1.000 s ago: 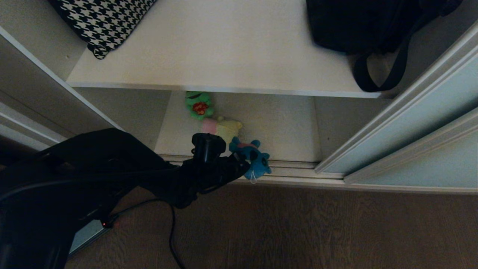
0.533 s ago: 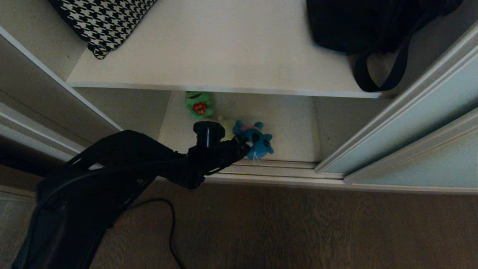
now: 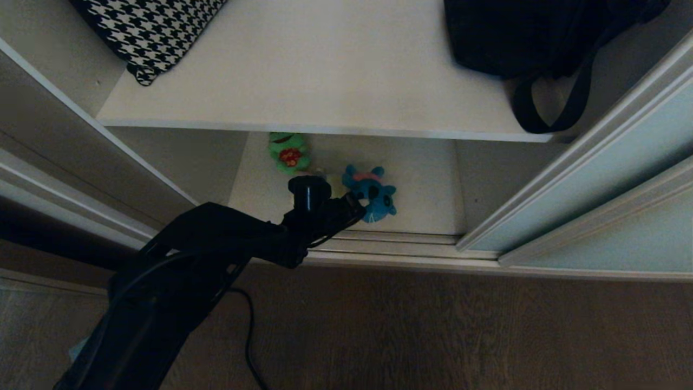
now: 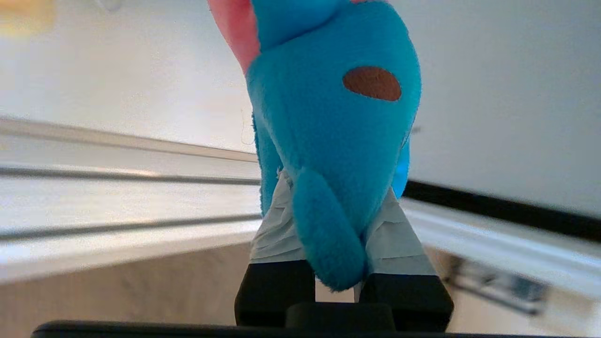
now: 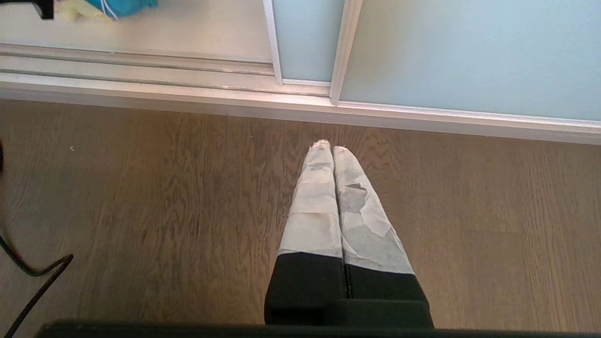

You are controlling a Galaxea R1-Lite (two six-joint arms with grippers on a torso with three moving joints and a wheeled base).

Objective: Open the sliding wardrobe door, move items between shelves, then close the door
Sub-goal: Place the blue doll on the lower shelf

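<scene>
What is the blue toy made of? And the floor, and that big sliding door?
The blue plush toy looks like soft fuzzy fabric: its edges are fluffy. The brown floor seems to be wood or a wood-look board, showing grain lines. The pale blue-green sliding door looks like frosted glass, smooth and cloudy, in a slim off-white frame.

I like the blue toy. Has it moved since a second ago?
Yes. The blue toy, pinched by the left gripper, has gone up the picture, away from the door track toward the upper shelf's edge.
</scene>
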